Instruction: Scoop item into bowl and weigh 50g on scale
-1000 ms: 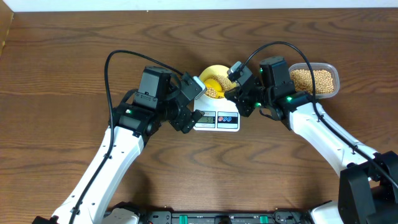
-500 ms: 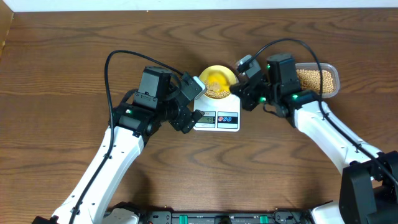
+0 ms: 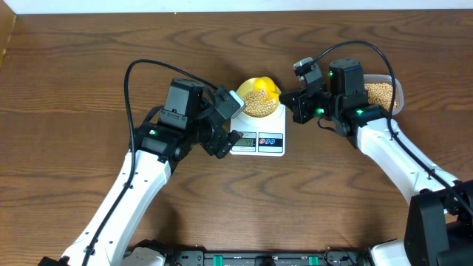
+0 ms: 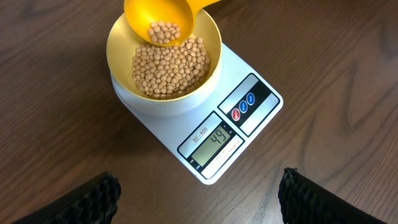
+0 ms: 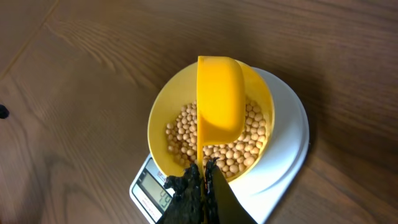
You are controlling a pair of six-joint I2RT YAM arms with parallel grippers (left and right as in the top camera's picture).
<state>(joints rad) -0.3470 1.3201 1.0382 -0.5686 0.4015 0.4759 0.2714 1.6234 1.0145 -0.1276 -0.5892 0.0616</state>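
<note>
Dark wood-grain table [image 3: 74,89] fills the background, and you can place everything by the scale [image 3: 270,142] near its middle. Off the scale's far right corner, well apart, lies the clear tub [image 3: 386,91] with stock in it. Your left gripper [image 4: 198,198] hangs just by the scale's left side, fingers spread wide, holding nothing. On the scale's platform sits the bowl [image 4: 119,59] — light plastic by the look, so a nudge from the scoop could slide it or upset the reading. Your right gripper [image 5: 202,171] is pinched tight on the handle of the yellow scoop [image 5: 219,99], whose cup hovers over the bowl at the scale's far end. The thin, rigid handle is the right place to hold it. Smallest are the beans [image 4: 171,71], heaped in the bowl with a few in the scoop's cup — hard, round and dry, quick to roll and bounce. The display shows 49, so I'd judge you need only a slight tilt, trickling them out a few at a time.
</note>
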